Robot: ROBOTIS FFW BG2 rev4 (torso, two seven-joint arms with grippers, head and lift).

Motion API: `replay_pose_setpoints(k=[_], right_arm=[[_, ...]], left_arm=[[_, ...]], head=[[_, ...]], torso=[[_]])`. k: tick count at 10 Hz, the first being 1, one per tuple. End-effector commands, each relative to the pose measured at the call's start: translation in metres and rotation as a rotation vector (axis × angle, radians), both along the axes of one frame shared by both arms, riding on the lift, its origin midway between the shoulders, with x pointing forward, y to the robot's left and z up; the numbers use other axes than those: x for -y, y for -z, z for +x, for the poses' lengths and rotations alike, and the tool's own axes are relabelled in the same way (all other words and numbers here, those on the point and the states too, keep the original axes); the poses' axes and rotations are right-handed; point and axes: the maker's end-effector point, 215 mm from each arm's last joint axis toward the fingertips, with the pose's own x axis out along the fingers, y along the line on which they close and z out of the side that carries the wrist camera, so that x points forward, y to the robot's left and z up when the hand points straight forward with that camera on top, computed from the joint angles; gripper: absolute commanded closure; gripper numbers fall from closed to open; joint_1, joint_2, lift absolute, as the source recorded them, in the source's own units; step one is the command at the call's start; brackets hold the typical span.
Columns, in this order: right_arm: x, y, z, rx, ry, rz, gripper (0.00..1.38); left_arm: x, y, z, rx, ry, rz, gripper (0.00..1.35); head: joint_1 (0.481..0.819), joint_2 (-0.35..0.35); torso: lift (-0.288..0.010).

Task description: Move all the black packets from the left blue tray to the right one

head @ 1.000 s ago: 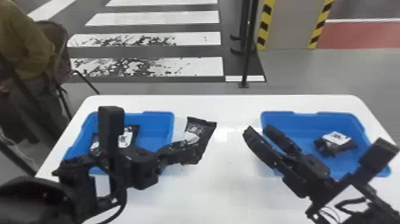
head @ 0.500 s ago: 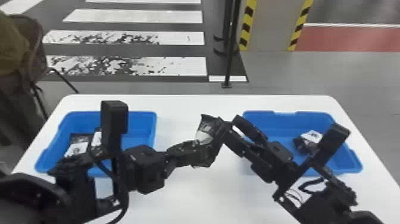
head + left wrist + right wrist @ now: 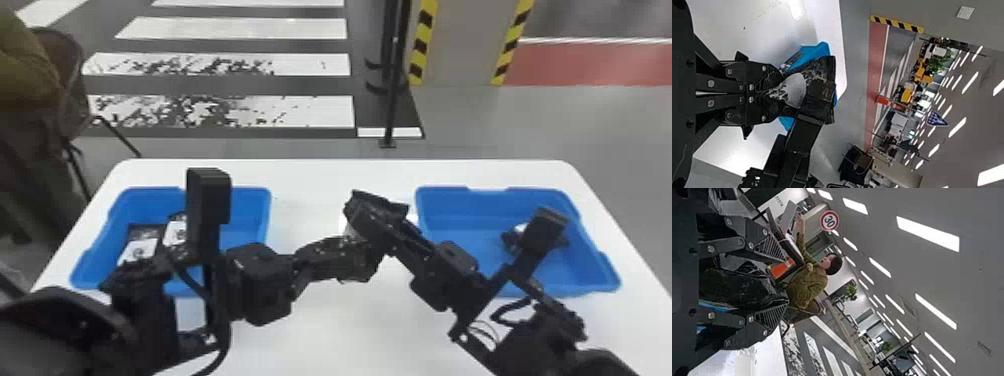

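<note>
Over the table's middle, my left gripper point(image 3: 357, 255) is shut on a black packet point(image 3: 352, 231). In the left wrist view the pinch of my left gripper point(image 3: 778, 92) holds the packet point(image 3: 822, 91) by its end near the white label. My right gripper point(image 3: 377, 217) meets it from the other side; in the right wrist view my right gripper point(image 3: 777, 284) has its fingers apart, with the dark packet point(image 3: 734, 286) between them. Two packets point(image 3: 142, 246) with white labels lie in the left blue tray point(image 3: 250, 212). Another packet point(image 3: 511, 241) lies in the right blue tray point(image 3: 450, 200), partly behind the right arm.
Both trays stand on a white table point(image 3: 345, 175), with a gap between them that the two grippers share. My left forearm crosses the left tray's front side, and my right wrist camera point(image 3: 545, 227) overhangs the right tray. A dark pole point(image 3: 395, 90) stands beyond the table.
My right gripper has moved left from near the right tray to the held packet, which now lies between its fingers. The left gripper keeps its hold. The head view has shifted a little.
</note>
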Motion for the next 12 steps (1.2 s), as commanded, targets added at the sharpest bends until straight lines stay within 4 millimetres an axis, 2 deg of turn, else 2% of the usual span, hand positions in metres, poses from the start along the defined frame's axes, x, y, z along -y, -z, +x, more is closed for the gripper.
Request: replay_pose_setpoints(k=[1, 2, 3, 4, 5, 6, 8, 10, 12], right_arm=[[0.001, -0.002, 0.001, 0.005, 0.005, 0.006, 1.28], [0.001, -0.001, 0.0, 0.0, 0.002, 0.016, 1.28], [0.001, -0.001, -0.001, -0.003, 0.001, 0.021, 1.28], [0.003, 0.002, 0.002, -0.007, 0.007, 0.024, 1.28], [0.012, 0.009, 0.009, -0.016, 0.025, 0.012, 1.28], [0.031, 0.018, 0.023, -0.018, 0.067, -0.008, 1.28], [0.081, 0.036, 0.056, -0.023, 0.162, -0.08, 1.28], [0.146, 0.061, 0.092, -0.049, 0.282, -0.179, 1.28], [0.186, 0.109, 0.128, -0.128, 0.33, -0.277, 1.28]], left_arm=[[0.001, -0.001, 0.0, 0.0, 0.002, -0.005, 1.21], [0.002, -0.001, -0.001, -0.005, 0.004, -0.013, 1.19], [0.004, -0.001, -0.004, -0.018, 0.006, -0.031, 0.97], [0.002, 0.004, -0.005, -0.035, 0.001, -0.033, 0.54], [-0.002, 0.007, -0.007, -0.046, -0.008, -0.037, 0.21], [-0.01, 0.009, -0.005, -0.052, -0.027, -0.037, 0.1], [-0.03, 0.012, -0.001, -0.053, -0.074, -0.038, 0.13], [-0.069, 0.017, 0.008, -0.058, -0.166, -0.027, 0.13], [-0.116, 0.023, 0.016, -0.056, -0.269, 0.005, 0.13]], head=[[0.695, 0.006], [0.695, 0.005], [0.695, 0.003], [0.695, 0.002], [0.695, 0.001], [0.695, -0.001], [0.695, -0.025], [0.695, -0.067], [0.695, -0.082]], torso=[[-0.14], [-0.14], [-0.14], [-0.14], [-0.14], [-0.14], [-0.14], [-0.14], [-0.14]])
